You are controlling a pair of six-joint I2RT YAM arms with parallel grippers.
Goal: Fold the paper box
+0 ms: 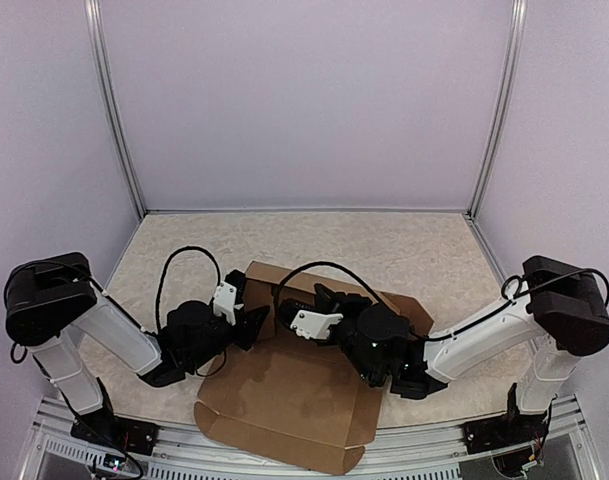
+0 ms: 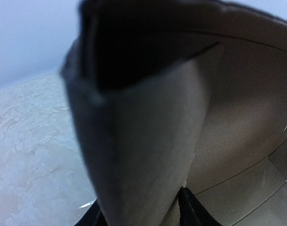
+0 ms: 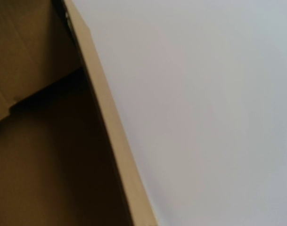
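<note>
The paper box (image 1: 294, 400) is a brown cardboard sheet lying on the table between the arms, with its far wall (image 1: 384, 298) folded upright. My left gripper (image 1: 252, 325) is at the box's left end. In the left wrist view a blurred flap of the paper box (image 2: 148, 132) covers the jaws, and only parts of both fingers show. My right gripper (image 1: 289, 322) reaches in from the right, close to the left one, shut. Its fingers are hidden in the right wrist view, where a cardboard edge (image 3: 110, 127) runs diagonally.
The speckled tabletop (image 1: 184, 245) is closed in by lilac walls (image 1: 304, 100) at the back and sides. The sheet's near flap overhangs the metal rail (image 1: 164, 455) at the front edge. Both arm bases stand at the near corners.
</note>
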